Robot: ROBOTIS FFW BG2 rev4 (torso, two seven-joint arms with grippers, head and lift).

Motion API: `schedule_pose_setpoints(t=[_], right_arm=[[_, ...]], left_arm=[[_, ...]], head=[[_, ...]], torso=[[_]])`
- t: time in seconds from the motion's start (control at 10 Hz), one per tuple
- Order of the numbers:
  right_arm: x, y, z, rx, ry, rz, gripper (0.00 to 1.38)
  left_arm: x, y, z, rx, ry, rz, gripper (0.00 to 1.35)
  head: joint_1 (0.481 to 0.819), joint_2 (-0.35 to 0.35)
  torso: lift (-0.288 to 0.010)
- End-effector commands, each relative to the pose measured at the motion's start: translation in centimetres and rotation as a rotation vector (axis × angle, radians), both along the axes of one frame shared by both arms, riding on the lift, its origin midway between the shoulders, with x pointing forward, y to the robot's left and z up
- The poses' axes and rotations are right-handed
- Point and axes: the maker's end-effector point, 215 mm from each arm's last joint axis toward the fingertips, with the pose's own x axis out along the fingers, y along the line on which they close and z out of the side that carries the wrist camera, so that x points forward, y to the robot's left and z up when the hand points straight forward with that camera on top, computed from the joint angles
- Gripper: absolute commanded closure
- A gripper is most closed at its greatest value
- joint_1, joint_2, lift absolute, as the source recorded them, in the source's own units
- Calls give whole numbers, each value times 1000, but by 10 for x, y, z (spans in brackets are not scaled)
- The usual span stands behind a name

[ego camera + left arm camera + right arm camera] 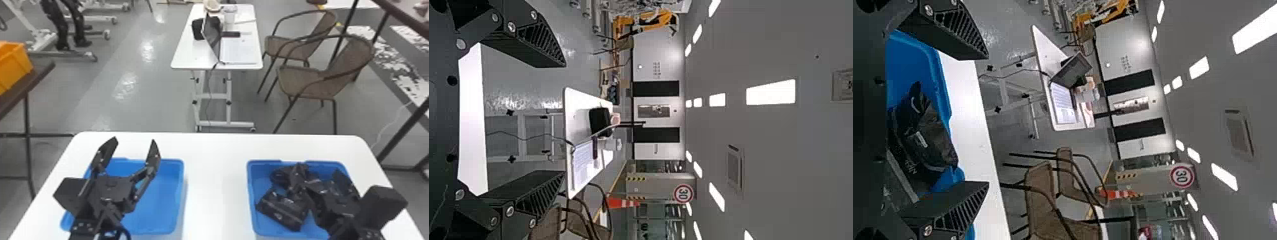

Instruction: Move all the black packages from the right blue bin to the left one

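Black packages (281, 210) lie in the right blue plastic bin (251, 185) under the wide-spread right gripper (318, 169), the left gripper (134, 139), also wide, above the left blue plastic bin (162, 204), on a white round-cornered table (217, 178); beyond, a white wheeled desk (186, 59) bears an open laptop (212, 36) beside brown woven chairs (312, 83) on grey floor (105, 79)

Head cam peers down over the white table (217, 182) — wrist cams sit closer, facing forward, all three catching the far wheeled desk (188, 59).
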Motion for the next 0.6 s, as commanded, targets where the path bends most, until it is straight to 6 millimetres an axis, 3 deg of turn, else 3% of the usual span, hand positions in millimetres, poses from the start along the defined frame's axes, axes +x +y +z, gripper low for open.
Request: schedule_pose_setpoints(t=[0.0, 0.2, 0.5], right_arm=[[7, -7, -18, 104, 40, -41, 110], [20, -8, -33, 223, 86, -88, 111], [47, -15, -45, 251, 129, -119, 111]], left_arm=[[0, 0, 0, 0, 1, 0, 274], [0, 0, -1, 0, 3, 0, 274], [0, -1, -1, 0, 4, -3, 274]], head=[[695, 15], [695, -1], [695, -4]], torso=[[-42], [-42], [-42]])
